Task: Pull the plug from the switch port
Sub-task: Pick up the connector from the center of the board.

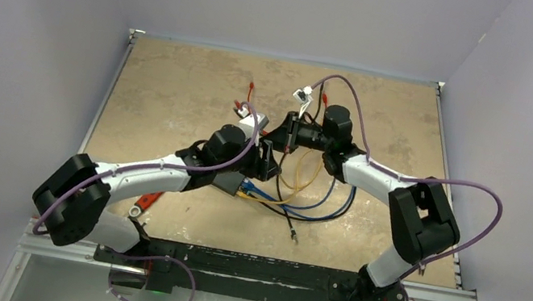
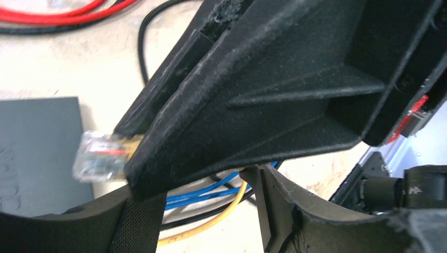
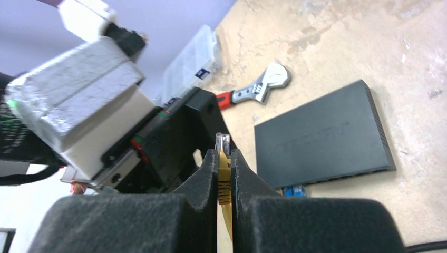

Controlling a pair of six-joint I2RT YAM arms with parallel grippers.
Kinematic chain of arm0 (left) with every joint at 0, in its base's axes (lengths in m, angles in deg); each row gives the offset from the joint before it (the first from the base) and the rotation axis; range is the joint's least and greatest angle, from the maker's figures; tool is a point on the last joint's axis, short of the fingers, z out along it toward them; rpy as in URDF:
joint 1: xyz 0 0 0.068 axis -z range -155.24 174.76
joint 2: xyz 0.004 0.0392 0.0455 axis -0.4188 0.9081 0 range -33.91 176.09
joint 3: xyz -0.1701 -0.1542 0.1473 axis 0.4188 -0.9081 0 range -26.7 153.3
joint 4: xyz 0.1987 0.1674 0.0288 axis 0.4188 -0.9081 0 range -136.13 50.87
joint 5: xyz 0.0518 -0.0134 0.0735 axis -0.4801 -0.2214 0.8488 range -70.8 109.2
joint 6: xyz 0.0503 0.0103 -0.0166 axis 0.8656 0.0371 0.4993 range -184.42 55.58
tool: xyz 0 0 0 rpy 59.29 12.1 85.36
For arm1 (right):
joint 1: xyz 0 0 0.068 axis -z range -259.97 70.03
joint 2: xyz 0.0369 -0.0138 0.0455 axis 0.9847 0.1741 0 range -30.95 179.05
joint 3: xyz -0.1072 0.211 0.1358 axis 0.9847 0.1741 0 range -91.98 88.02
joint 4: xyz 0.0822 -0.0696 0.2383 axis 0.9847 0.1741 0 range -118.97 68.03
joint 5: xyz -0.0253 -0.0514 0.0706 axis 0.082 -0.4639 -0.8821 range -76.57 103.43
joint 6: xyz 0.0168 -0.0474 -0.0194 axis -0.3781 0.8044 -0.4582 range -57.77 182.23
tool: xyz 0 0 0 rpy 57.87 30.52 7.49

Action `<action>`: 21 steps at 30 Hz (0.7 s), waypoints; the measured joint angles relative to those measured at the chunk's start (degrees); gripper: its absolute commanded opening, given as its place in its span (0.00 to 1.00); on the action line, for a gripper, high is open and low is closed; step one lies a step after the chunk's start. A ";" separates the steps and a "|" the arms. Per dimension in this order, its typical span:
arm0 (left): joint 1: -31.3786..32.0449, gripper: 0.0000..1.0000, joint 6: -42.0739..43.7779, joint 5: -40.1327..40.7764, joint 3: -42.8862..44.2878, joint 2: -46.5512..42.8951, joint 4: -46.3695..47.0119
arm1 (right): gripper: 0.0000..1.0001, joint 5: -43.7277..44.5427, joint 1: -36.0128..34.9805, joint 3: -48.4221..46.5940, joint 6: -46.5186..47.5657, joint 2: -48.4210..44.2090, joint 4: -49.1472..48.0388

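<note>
The switch (image 3: 321,137) is a flat matte black box lying on the table, also seen in the left wrist view (image 2: 37,153) and half under the left arm from above (image 1: 229,183). Blue plugs (image 3: 294,191) sit in its right edge. My right gripper (image 3: 224,158) is shut on the yellow-booted plug (image 3: 224,176), held clear of the switch, its clear tip (image 2: 100,155) poking past the finger. My left gripper (image 2: 195,184) is open right beside it, nothing between its fingers (image 2: 295,211). From above, the left gripper (image 1: 266,159) and right gripper (image 1: 292,134) almost touch.
Yellow (image 1: 308,178), blue (image 2: 205,192) and black cables loop on the table to the right of the switch. Red leads (image 2: 63,13) lie farther back. An adjustable wrench (image 3: 258,89) and a clear plastic case (image 3: 190,68) lie to the front left of the switch.
</note>
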 measured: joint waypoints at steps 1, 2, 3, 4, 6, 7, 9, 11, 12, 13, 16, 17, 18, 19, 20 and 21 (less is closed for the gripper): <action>-0.13 0.50 -0.52 -0.55 -0.17 0.15 1.68 | 0.00 -0.11 0.04 0.00 -1.14 -0.50 -0.96; -0.22 0.48 -1.09 -1.03 -0.24 0.39 3.19 | 0.00 -0.24 0.04 0.00 -2.32 -0.96 -1.99; -0.26 0.46 -1.68 -1.38 -0.26 0.63 4.52 | 0.00 -0.39 0.04 0.00 -3.32 -1.38 -2.89; -0.28 0.45 -2.16 -1.70 -0.35 0.81 5.88 | 0.00 -0.55 0.04 0.00 -4.48 -1.79 -3.91; -0.37 0.41 -3.04 -1.99 -0.85 0.90 8.48 | 0.00 -1.20 0.11 0.00 -6.78 -2.67 -5.33; -0.46 0.36 -3.50 -2.49 -1.22 0.90 10.05 | 0.00 -1.33 0.09 0.00 -7.45 -3.04 -5.79; -0.61 0.23 -4.46 -3.45 -1.95 0.90 13.25 | 0.00 -1.31 0.00 0.00 -8.61 -3.82 -6.51; -0.59 0.03 -5.25 -3.72 -2.54 0.79 15.19 | 0.00 -1.51 0.24 0.00 -9.40 -4.44 -7.10; -0.66 0.00 -5.64 -3.96 -2.75 0.68 15.76 | 0.00 -1.25 0.52 0.00 -9.53 -4.59 -7.41; -0.70 0.00 -6.01 -4.00 -2.75 0.66 16.46 | 0.02 -0.83 0.63 0.00 -9.68 -4.61 -7.48; -0.63 0.00 -6.32 -4.20 -2.73 0.55 16.74 | 0.11 -0.63 0.74 0.00 -9.99 -4.72 -7.56; -0.63 0.00 -6.29 -4.22 -2.67 0.52 16.50 | 0.15 -0.39 0.74 0.00 -9.81 -4.85 -7.15; -0.63 0.00 -6.23 -4.22 -2.56 0.50 15.93 | 0.23 -0.07 0.72 0.00 -9.46 -5.05 -6.38; -0.63 0.00 -5.90 -4.28 -2.29 0.46 14.93 | 0.29 0.44 0.68 -0.02 -8.74 -5.44 -5.27; -0.61 0.00 -5.62 -4.28 -1.97 0.35 13.73 | 0.34 1.09 0.68 -0.15 -7.87 -6.01 -3.74; -0.59 0.00 -5.22 -4.13 -1.66 0.17 12.66 | 0.40 2.16 0.63 -0.48 -6.60 -6.67 -1.53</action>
